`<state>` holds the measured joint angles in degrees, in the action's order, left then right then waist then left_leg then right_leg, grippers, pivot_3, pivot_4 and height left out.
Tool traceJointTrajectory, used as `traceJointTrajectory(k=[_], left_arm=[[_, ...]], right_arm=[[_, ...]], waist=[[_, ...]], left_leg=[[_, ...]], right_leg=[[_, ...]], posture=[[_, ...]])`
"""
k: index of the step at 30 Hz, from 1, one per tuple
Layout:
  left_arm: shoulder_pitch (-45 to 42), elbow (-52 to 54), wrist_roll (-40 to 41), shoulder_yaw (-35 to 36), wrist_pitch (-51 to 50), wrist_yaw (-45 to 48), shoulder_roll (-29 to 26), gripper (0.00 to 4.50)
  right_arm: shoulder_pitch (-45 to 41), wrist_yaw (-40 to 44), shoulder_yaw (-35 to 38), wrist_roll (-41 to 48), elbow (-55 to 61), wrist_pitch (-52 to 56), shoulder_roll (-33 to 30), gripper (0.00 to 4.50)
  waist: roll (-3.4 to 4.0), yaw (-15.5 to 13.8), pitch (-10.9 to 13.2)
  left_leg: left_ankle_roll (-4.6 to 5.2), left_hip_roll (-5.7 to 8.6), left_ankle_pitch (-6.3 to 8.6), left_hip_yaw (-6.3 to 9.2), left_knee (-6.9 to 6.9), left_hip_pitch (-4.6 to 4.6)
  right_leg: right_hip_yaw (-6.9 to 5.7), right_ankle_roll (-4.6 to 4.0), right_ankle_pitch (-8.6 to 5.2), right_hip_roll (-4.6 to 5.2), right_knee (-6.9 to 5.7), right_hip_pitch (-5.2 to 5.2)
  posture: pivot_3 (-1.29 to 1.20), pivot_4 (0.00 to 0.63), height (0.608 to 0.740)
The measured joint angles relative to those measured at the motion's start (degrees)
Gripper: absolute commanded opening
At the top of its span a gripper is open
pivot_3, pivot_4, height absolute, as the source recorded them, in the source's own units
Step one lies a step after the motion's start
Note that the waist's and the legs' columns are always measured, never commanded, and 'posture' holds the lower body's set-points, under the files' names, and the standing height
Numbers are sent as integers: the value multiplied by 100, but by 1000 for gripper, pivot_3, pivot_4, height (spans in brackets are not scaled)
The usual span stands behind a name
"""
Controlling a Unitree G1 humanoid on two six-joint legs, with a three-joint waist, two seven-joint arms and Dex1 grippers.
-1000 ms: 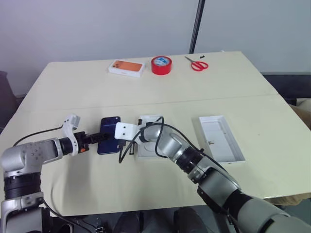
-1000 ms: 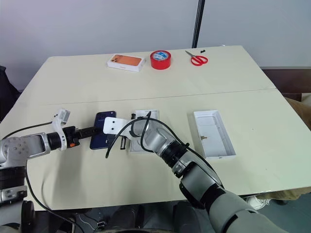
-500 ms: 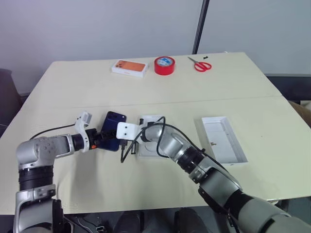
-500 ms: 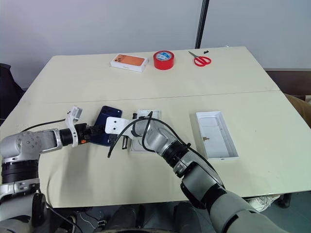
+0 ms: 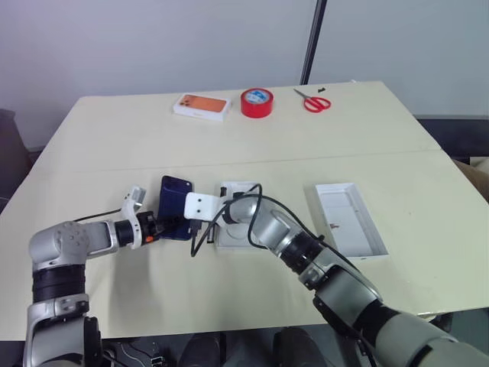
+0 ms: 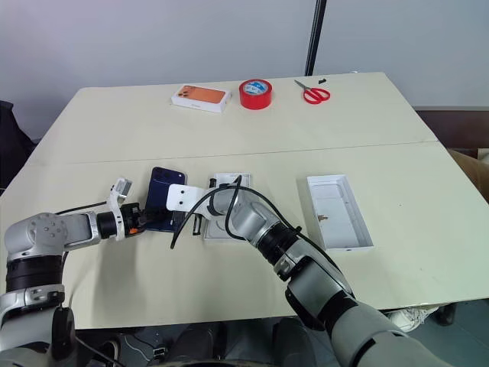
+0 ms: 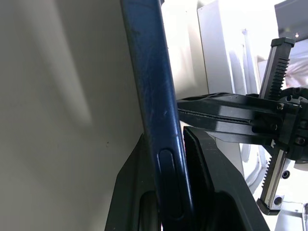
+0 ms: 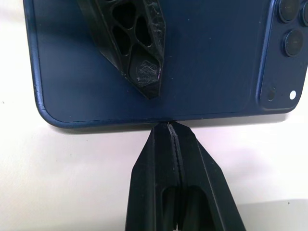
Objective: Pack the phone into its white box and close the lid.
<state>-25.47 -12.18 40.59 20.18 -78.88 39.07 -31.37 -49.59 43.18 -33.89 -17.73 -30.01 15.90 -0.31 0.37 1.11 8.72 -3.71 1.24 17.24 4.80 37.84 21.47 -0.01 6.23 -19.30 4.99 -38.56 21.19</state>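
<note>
Left wrist view: left hand (image 7: 166, 211) clamps the phone (image 7: 151, 96) edgewise; right hand (image 8: 168, 132), pinched shut, touches its rim.

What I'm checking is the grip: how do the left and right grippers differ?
The left gripper clamps the phone across its thickness; the right gripper is shut on nothing. Left has a finger on the phone's back; right's tips meet its long edge. Both have black fingers.

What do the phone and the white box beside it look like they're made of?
The phone: the back looks like matte dark blue glass, since it shows no clear reflection of the gripper finger; the rim seems to be satin metal or painted plastic with fine scuffs in the left wrist view. The white box: probably matte white cardboard with thin walls, though most of it is hidden.
</note>
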Motion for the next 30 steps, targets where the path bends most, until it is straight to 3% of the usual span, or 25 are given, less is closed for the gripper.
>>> traceJointTrajectory(k=[3, 11, 14, 18, 24, 30], left_arm=[[-12, 15, 121, 159, -164, -48, 108, 3], [16, -95, 268, 537, -400, -210, 314, 3], [-15, -234, 421, 858, -485, -309, 466, 3], [-11, -273, 706, 1253, -439, -304, 606, 3], [-26, -169, 889, 1252, -403, -300, 582, 3], [-65, 10, 884, 864, -59, -179, 551, 3]], right_arm=[[19, -1, 2, -2, 59, 3, -50, 0], [227, 130, 777, 725, 508, 68, -22, 0], [262, 533, 1503, 1704, 1144, 659, 34, 823], [623, 1194, 1884, 2558, 2221, 1217, -492, 2778], [1398, 2077, 1430, 2585, 2884, 809, -1798, 2778], [1756, 2293, 1100, 2431, 3081, 174, -2246, 2778]], waist=[[0, -8, 0], [-4, 8, 4], [-13, -5, 9], [-31, -9, 17], [-40, 51, 27], [-51, 146, 36]], left_leg=[[0, -1, 0, 1, -1, -2], [-2, -7, -1, -1, -9, 5], [-4, -14, -2, 2, -11, 10], [-4, -14, -2, 3, -5, 50], [-11, -21, -6, -5, 6, 94], [-17, -44, -9, -7, 4, 94]], right_leg=[[0, 0, 0, 0, 21, -11], [-1, 1, 0, -2, 36, -10], [-4, 1, 0, -1, 41, -9], [-5, 2, 1, -1, 44, 4], [-5, 3, 1, -22, 44, 44], [-5, 3, 1, -35, 44, 45]], posture=[[0, 150, 740], [0, 150, 740], [0, 150, 740], [0, 150, 740], [0, 150, 740], [0, 150, 740]])
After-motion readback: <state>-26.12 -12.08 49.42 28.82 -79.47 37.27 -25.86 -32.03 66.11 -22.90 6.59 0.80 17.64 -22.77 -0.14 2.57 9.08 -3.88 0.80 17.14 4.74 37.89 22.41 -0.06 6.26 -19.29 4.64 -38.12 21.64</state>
